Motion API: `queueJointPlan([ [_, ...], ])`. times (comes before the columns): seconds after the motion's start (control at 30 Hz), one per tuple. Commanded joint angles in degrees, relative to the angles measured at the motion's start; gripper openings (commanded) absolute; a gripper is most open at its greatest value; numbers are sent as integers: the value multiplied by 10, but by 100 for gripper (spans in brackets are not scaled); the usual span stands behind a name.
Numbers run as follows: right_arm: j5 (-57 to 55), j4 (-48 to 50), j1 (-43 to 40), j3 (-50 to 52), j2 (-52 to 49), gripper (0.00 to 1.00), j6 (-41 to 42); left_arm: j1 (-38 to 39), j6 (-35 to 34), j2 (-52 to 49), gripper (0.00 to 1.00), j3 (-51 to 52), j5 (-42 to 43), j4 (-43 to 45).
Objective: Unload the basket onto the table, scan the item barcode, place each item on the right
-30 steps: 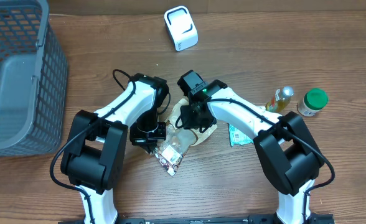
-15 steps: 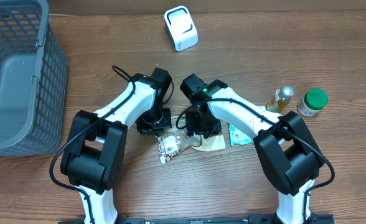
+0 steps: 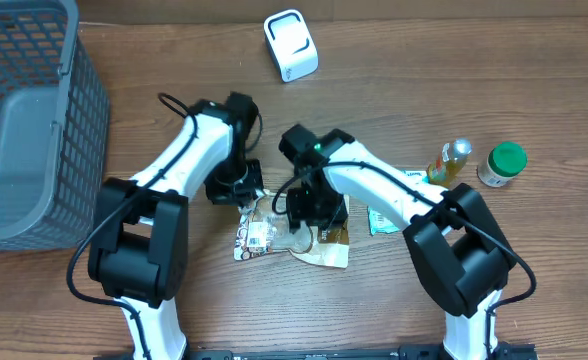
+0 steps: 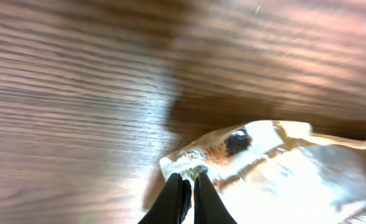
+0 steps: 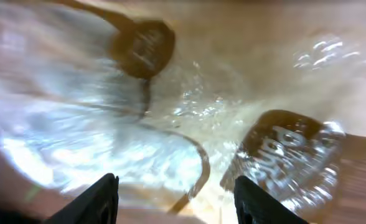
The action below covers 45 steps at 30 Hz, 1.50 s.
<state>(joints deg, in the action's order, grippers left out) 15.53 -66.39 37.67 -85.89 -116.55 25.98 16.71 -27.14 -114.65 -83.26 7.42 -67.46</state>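
One crinkled clear-and-tan plastic packet is seen lying on the wooden table. Two grippers are at it. Its left corner is pinched by the closed left gripper, and the right gripper is held over its middle with fingers parted wide and nothing gripped. Well left of the packet one grey mesh basket is set. Beyond it is one white boxy scanner. To its right are one teal sachet, one yellow bottle and one green-lidded jar. Bare wood is left on the packet's near side.

One each: scanner, basket, bottle, jar
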Motion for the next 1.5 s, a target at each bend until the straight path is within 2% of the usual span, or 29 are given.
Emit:
queueJointPlan([
  [0.0,10,-24,-29,-63,5,59,-46,-7,-9,0,4,-14,27,-19],
  [0.2,0,-20,-63,-69,5,75,-64,4,3,0,4,13,26,-26],
  [0.33,-15,0,-70,-61,5,81,-64,10,3,0,4,38,25,-17],
  [0.67,-9,49,-69,-4,5,79,-59,11,3,0,4,104,15,60],
  [0.77,-9,56,-70,5,5,77,-59,11,3,0,4,109,14,65],
  [1.07,-4,58,-70,7,5,77,-18,11,3,0,4,109,14,71],
  [1.17,2,23,-73,-15,13,69,-18,11,3,0,4,109,14,71],
  [1.2,2,12,-74,-24,18,70,-18,11,3,0,5,109,14,72],
  [1.3,2,-14,-74,-42,43,86,-18,11,3,0,4,109,14,73],
  [1.37,2,-25,-74,-42,54,89,-18,11,3,0,4,109,14,75],
  [1.47,2,-41,-74,-40,55,90,-18,11,3,0,4,109,14,75],
])
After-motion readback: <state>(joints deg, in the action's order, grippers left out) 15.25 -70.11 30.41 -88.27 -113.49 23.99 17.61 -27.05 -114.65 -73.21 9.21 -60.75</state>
